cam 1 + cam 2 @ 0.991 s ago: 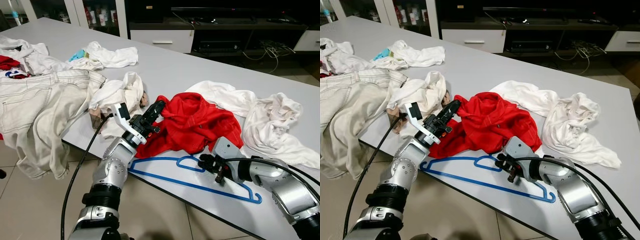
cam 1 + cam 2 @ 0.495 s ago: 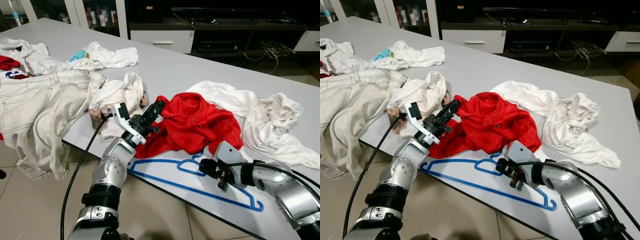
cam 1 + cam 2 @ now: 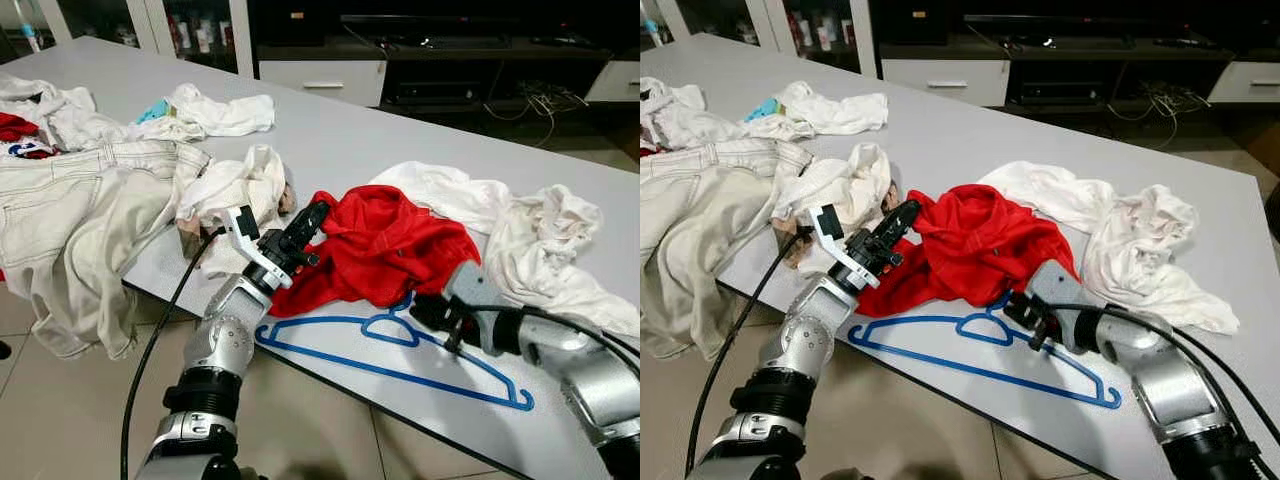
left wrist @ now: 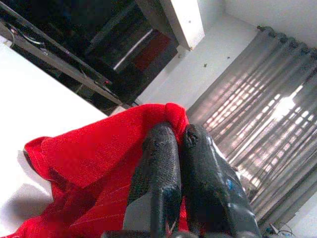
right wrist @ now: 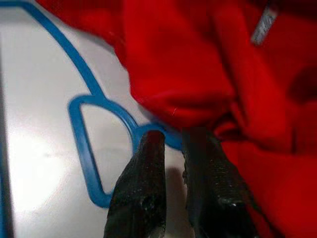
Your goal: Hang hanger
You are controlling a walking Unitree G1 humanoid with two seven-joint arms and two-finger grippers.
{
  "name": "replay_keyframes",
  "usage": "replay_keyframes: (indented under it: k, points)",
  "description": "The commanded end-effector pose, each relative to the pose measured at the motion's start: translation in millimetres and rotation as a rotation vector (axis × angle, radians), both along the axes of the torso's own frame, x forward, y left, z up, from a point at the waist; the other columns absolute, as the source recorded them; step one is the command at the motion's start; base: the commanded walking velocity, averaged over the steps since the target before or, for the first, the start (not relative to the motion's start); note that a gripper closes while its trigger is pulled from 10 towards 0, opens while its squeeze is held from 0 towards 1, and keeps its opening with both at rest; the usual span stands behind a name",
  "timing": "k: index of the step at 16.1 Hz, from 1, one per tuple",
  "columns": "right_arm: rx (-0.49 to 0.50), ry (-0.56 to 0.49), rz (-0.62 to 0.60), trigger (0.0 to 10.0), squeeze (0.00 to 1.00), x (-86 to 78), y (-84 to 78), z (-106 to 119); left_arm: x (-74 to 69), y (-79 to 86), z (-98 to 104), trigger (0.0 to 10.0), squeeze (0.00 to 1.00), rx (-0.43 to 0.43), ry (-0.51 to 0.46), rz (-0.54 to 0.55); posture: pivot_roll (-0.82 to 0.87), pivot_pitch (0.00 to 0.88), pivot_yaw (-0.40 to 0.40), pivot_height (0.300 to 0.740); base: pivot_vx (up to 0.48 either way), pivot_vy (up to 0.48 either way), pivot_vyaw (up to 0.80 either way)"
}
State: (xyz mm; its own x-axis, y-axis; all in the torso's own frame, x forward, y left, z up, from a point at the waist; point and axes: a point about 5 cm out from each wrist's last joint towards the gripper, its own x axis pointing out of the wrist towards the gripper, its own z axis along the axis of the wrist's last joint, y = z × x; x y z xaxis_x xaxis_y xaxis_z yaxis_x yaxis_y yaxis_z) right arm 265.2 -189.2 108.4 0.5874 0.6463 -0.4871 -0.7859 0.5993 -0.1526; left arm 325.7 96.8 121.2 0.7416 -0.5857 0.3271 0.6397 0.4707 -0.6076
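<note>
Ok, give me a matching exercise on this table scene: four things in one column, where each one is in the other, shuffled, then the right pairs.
Things:
1. blue hanger
2. red shirt
3. beige trousers
4. right gripper

Places:
A. draped over the table's left edge
B. flat on the table near its front edge
C. at the hanger's hook, by the shirt's hem
D. bunched at mid-table, left gripper at its left side

Pairs: 1-B, 2-D, 3-A, 4-C
</note>
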Motion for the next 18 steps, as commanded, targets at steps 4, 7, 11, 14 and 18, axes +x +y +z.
replay_keyframes:
  k: [4,7,11,14,18]
  points:
    - [0.086,0.016,0.047,10.0,0.26,-7.9,17.8,4,0.9,-2.5,2,0.0,0.0,0.016,-0.004,-0.003,-0.05,0.0,-0.003,0.74,0.0,0.0,0.0]
    - [0.138,0.023,0.039,10.0,0.27,-9.2,40.5,-4,1.2,-2.2,2,0.0,0.0,0.015,-0.005,0.0,-0.05,0.0,-0.003,0.74,0.0,0.0,0.0]
    - [0.131,-0.023,-0.063,10.0,0.27,6.2,58.3,-11,2.5,-2.2,3,0.0,0.0,0.015,-0.007,0.001,-0.04,0.0,-0.004,0.74,0.0,0.0,0.0]
    - [0.105,-0.008,-0.071,10.0,0.27,8.4,58.7,-16,2.3,-1.4,3,0.0,0.0,0.016,-0.008,0.004,-0.04,0.0,-0.006,0.74,0.0,0.0,0.0]
    - [0.123,0.026,-0.014,10.0,0.27,1.1,69.4,-21,2.4,-1.7,3,0.0,0.0,0.013,-0.008,0.006,-0.04,0.0,-0.01,0.74,0.0,0.0,0.0]
